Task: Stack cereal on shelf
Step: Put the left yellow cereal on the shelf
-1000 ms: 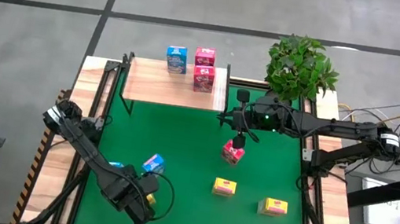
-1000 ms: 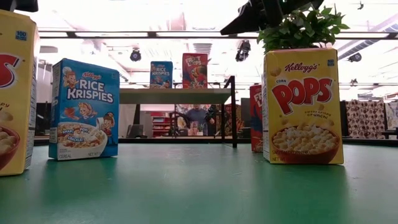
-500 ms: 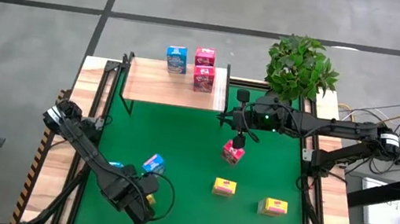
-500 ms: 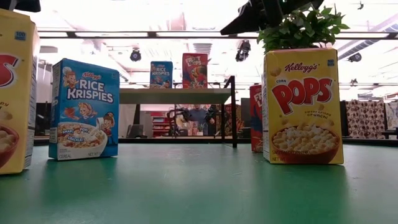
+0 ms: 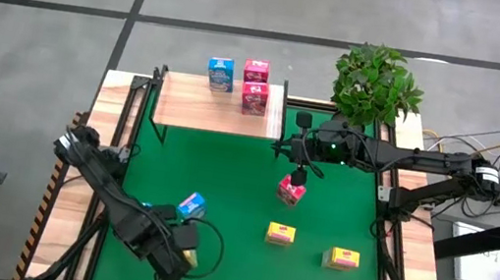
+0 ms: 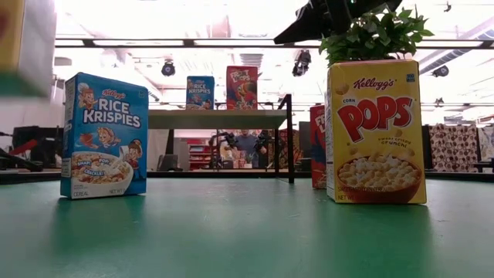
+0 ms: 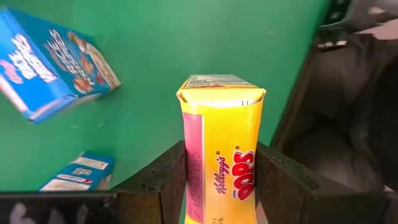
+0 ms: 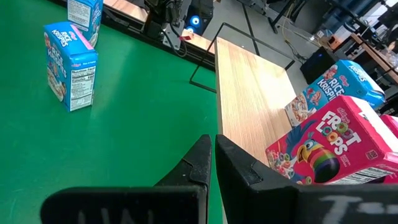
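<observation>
My left gripper [image 5: 181, 257] is at the near left of the green mat, shut on a yellow cereal box [image 7: 221, 143] that shows blurred at the low view's upper left [image 6: 23, 38]. Beside it on the mat stand two blue boxes [image 7: 50, 62] [image 7: 78, 173]. A pink-red box [image 5: 290, 191] and two yellow boxes [image 5: 281, 232] [image 5: 343, 259] stand farther right. The wooden shelf [image 5: 204, 113] at the far edge carries a blue box [image 5: 221, 73] and two pink-red boxes [image 5: 256, 70] [image 5: 255, 98]. My right gripper [image 5: 279, 147] hangs shut, holding nothing, by the shelf's right end. My left gripper pinches the yellow box between its two fingers, on opposite sides [image 7: 189, 186] at the end nearer the wrist. The fingers [image 7: 280, 180] come from above, pointing steeply down. The box hangs below them, its bottom end [image 6: 23, 85] clear of the mat.
A potted plant [image 5: 376, 79] stands at the table's far right corner, behind my right arm. Black posts [image 5: 286, 91] rise at the shelf's corners. Bare green mat [image 5: 226, 166] lies between the shelf and the boxes. People and equipment show in the room beyond the table.
My left gripper has gone up with the yellow box and rolled a little. The box stood on the mat at the low view's left edge. It now hangs clear of the mat.
</observation>
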Robot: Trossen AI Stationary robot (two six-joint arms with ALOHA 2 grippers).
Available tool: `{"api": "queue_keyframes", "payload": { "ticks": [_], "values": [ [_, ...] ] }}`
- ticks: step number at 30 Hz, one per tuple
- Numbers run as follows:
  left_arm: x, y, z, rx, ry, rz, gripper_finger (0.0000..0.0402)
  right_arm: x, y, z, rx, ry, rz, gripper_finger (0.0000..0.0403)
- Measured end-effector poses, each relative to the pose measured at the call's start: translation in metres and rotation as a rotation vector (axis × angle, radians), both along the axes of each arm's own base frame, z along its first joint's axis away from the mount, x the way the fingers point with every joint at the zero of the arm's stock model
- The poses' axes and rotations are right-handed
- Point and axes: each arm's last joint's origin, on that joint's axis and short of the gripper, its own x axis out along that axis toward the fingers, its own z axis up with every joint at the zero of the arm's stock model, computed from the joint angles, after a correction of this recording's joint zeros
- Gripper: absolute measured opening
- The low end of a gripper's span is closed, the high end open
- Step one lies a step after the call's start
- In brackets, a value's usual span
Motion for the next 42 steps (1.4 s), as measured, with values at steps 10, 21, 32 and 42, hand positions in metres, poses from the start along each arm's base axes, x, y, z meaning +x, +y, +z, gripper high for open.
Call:
{"api": "queue_keyframes", "payload": {
  "ticks": [10, 21, 32, 42],
  "values": [
    [-0.003, 0.012, 0.066, 0.109, -0.248, -0.115, 0.0153, -0.001, 0.0, -0.002, 0.004, 0.025, 0.0, 0.0013],
    [0.001, 0.062, 0.111, 0.527, -0.41, -0.253, 0.0153, -0.003, 0.0, -0.008, 0.032, 0.086, -0.009, 0.0013],
    [0.01, 0.151, 0.138, 0.737, -0.335, -0.343, 0.0153, -0.004, 0.001, -0.009, 0.054, 0.1, -0.018, 0.0013],
    [-0.014, 0.23, 0.159, 0.748, -0.289, -0.256, 0.0153, -0.004, 0.001, -0.009, 0.056, 0.099, -0.019, 0.0013]
  ]
}}
